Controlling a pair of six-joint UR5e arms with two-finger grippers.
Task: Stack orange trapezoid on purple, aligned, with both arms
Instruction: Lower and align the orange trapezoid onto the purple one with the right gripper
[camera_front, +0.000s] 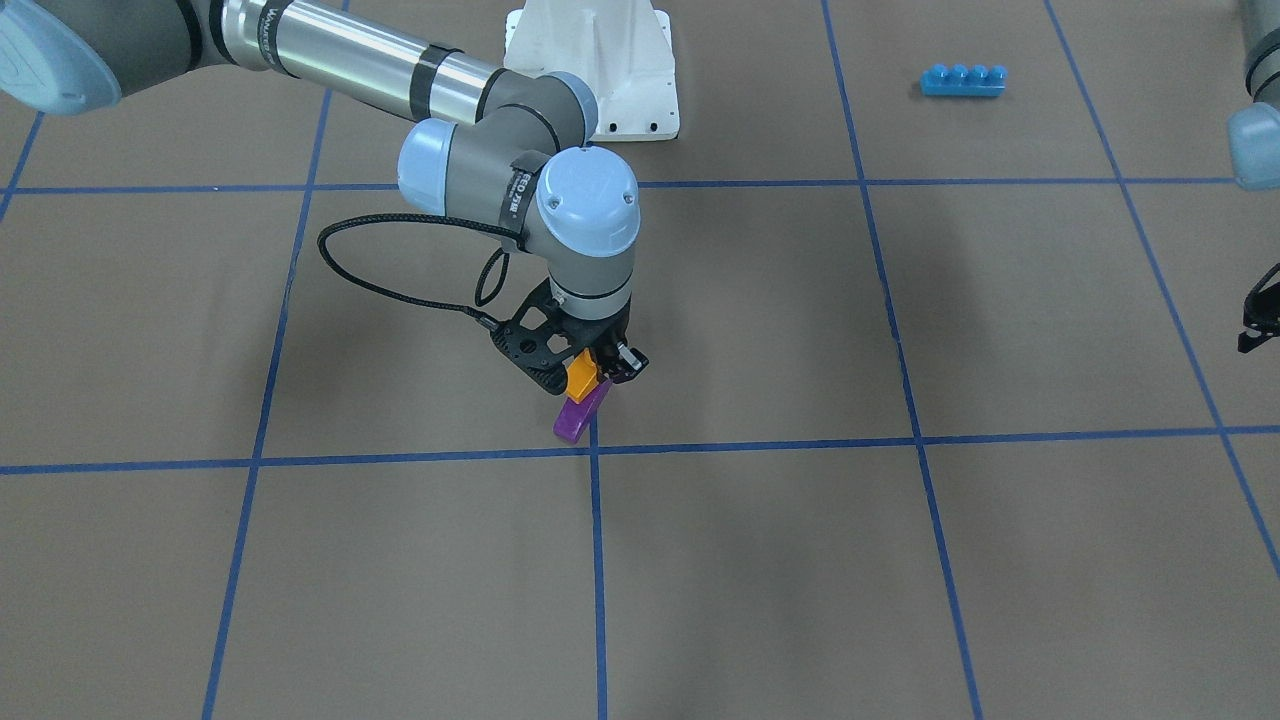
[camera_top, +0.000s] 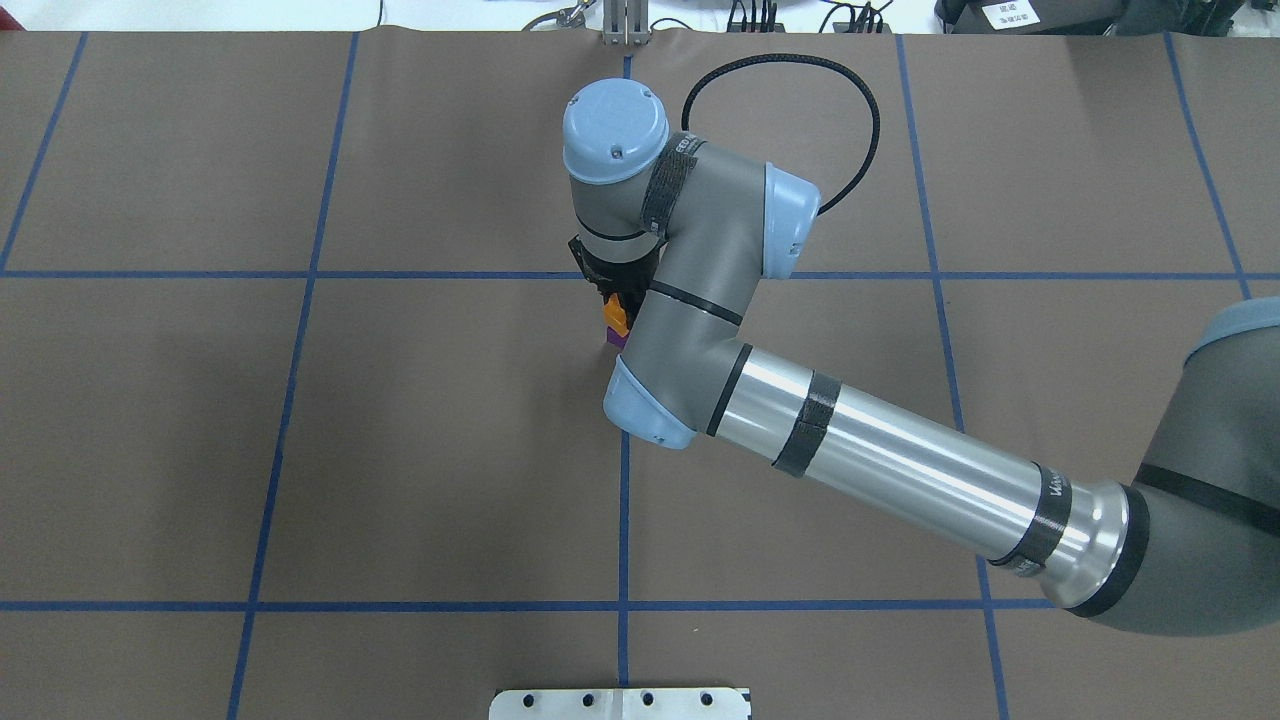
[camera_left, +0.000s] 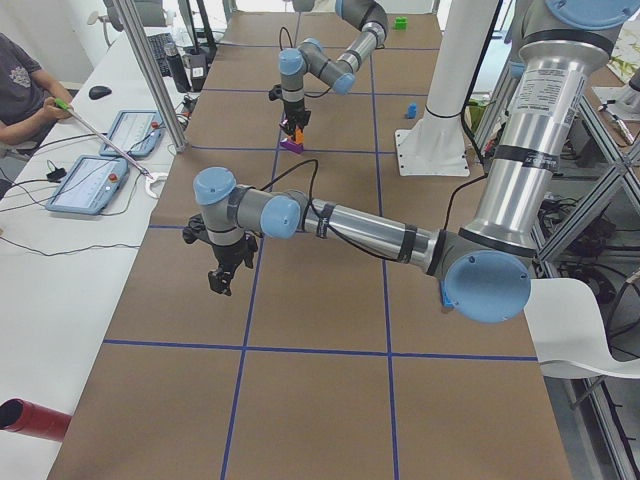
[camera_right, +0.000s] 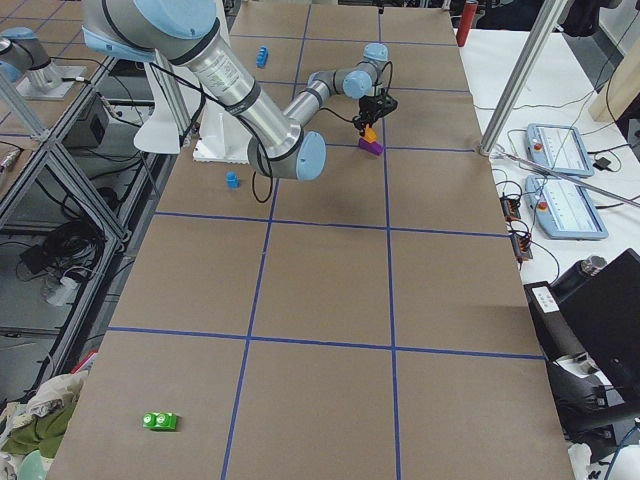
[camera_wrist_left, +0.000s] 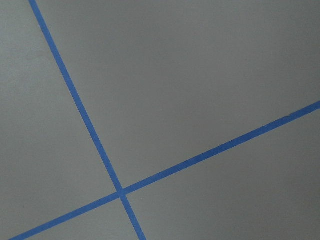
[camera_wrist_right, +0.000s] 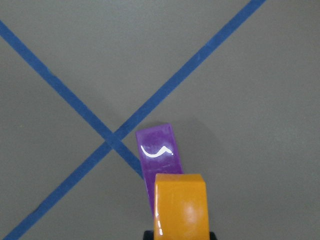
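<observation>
My right gripper (camera_front: 592, 376) is shut on the orange trapezoid (camera_front: 582, 378) and holds it right over the upper end of the purple brick (camera_front: 579, 415). The purple brick lies on the brown table beside a blue tape crossing. In the right wrist view the orange trapezoid (camera_wrist_right: 181, 207) overlaps the near end of the purple brick (camera_wrist_right: 159, 152); I cannot tell whether they touch. Both also show in the overhead view, the orange trapezoid (camera_top: 616, 316) above the purple brick (camera_top: 617, 339). My left gripper (camera_front: 1256, 322) hangs far off at the table's side, empty; it is wide open.
A blue four-stud brick (camera_front: 963, 79) lies near the white base pedestal (camera_front: 600, 70). A small blue brick (camera_right: 232, 180) and a green brick (camera_right: 160, 421) lie elsewhere on the table. An operator (camera_left: 25, 85) sits at the far side.
</observation>
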